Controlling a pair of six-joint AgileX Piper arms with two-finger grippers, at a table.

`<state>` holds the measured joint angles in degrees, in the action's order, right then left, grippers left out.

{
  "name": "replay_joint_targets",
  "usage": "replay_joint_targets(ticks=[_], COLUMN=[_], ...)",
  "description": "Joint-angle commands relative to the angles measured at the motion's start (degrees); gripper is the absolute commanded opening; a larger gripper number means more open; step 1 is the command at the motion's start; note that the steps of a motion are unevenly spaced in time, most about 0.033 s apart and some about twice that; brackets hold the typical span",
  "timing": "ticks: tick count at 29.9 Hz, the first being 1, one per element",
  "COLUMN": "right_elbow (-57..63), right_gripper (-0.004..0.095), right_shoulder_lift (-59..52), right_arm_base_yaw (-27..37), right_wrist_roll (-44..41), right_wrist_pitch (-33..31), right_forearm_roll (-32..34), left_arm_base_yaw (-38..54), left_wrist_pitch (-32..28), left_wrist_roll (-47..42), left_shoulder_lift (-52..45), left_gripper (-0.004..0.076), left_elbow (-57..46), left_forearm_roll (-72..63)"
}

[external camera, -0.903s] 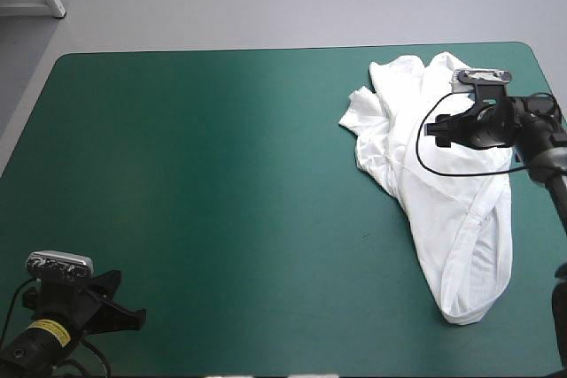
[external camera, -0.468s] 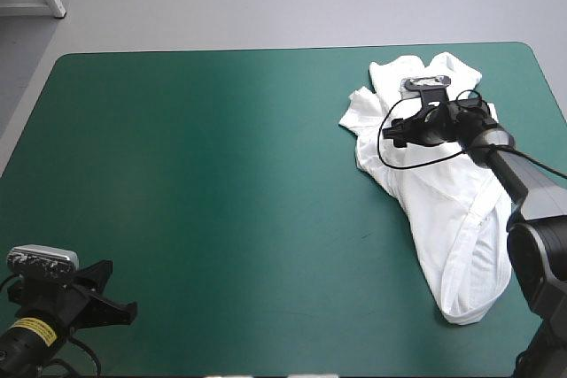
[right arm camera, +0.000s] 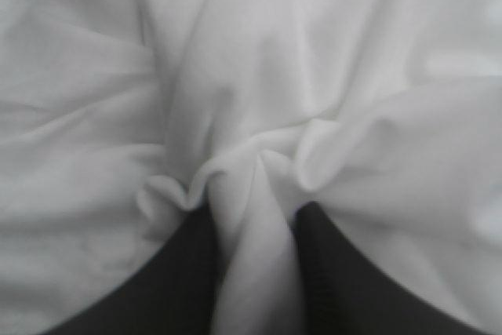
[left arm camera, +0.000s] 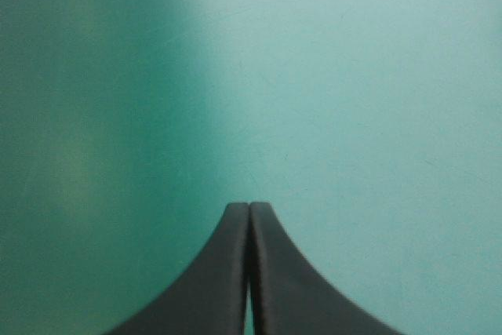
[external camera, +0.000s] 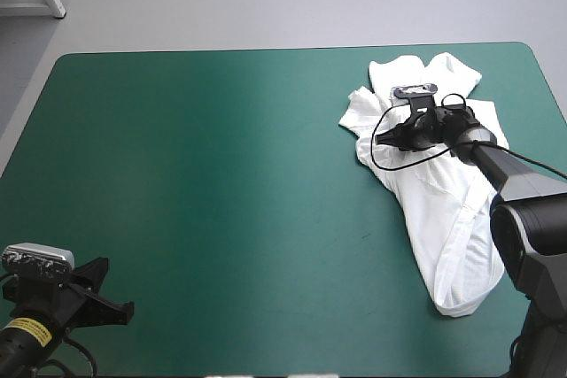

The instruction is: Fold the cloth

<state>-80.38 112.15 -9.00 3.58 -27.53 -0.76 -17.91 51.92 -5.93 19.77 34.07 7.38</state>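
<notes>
The T-shirt lies crumpled at three o'clock on the tabletop; the right gripper pinches a fold; the left gripper sits closed, empty, at seven o'clock; next, probably, lift and spread.

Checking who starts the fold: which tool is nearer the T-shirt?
Right. The right tool is on the T-shirt, shut on a fold of it; the left tool is shut over bare teal-green cover at the near left corner.
</notes>
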Motion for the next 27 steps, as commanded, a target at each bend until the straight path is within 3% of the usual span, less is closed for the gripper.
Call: replay_joint_targets(ticks=[1,10,16,20,23,27], right_elbow=[-0.57,-4.99,-6.99,-6.99,-7.02,-7.9], right_gripper=[-0.0008,-0.0018,-0.0018,-0.0018,-0.0018,-0.0018], right_shoulder_lift=[-1.08,-3.61,-5.34,-6.71,-8.23,-8.9], right_arm_base_yaw=[-1.03,-12.19,-22.69,-29.04,-35.6,-44.18], right_wrist_roll=[9.39,22.22,23.18,26.5,30.07,31.03], right_wrist_pitch=[-1.22,-6.81,-19.31,-26.94,-25.58,-20.68], right_forearm_roll=[-4.25,-5.61,-5.92,-11.61,-15.01,-14.65], left_arm_base_yaw=[0.07,0.07,0.07,0.07,0.07,0.07], left_wrist_pitch=[-3.34,-3.1,-1.22,-0.26,-0.16,-0.13], left_wrist_roll=[0.01,-0.6,-0.6,-0.6,-0.6,-0.6], left_shoulder_lift=[0.53,0.53,0.53,0.53,0.53,0.53], left_gripper=[-0.0009,-0.001,-0.001,-0.001,-0.001,-0.001], left_elbow=[1.95,5.58,11.4,13.19,13.19,13.19], left_forearm_roll=[0.13,6.75,14.74,16.07,15.65,14.99])
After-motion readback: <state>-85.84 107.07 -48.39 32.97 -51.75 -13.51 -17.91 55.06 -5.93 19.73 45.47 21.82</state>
